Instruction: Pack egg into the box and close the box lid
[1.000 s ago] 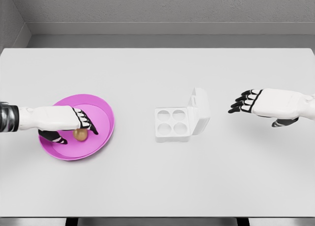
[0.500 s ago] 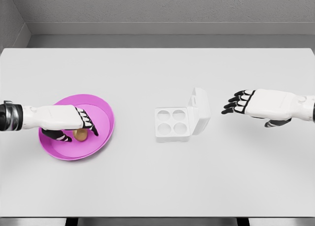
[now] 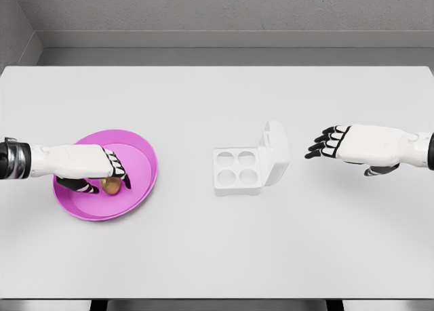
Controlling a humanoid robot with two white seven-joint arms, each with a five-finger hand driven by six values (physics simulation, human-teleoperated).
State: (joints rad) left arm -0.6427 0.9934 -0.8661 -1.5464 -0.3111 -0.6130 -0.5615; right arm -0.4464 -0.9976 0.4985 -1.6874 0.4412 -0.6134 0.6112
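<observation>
Counter: plain white.
Left robot hand: fingers curled around small brown egg in round pink plate.
Right robot hand: fingers spread, empty, near open white four-cup egg box.

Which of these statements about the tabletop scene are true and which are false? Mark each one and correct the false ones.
1. The egg lies in the pink plate. True.
2. The box has its lid shut. False: the lid stands open on the box's right side.
3. All four cups of the box are empty. True.
4. The right robot hand grips the lid. False: it hovers apart from it, to the right, fingers spread.
5. The left robot hand is over the plate, at the egg. True.
</observation>
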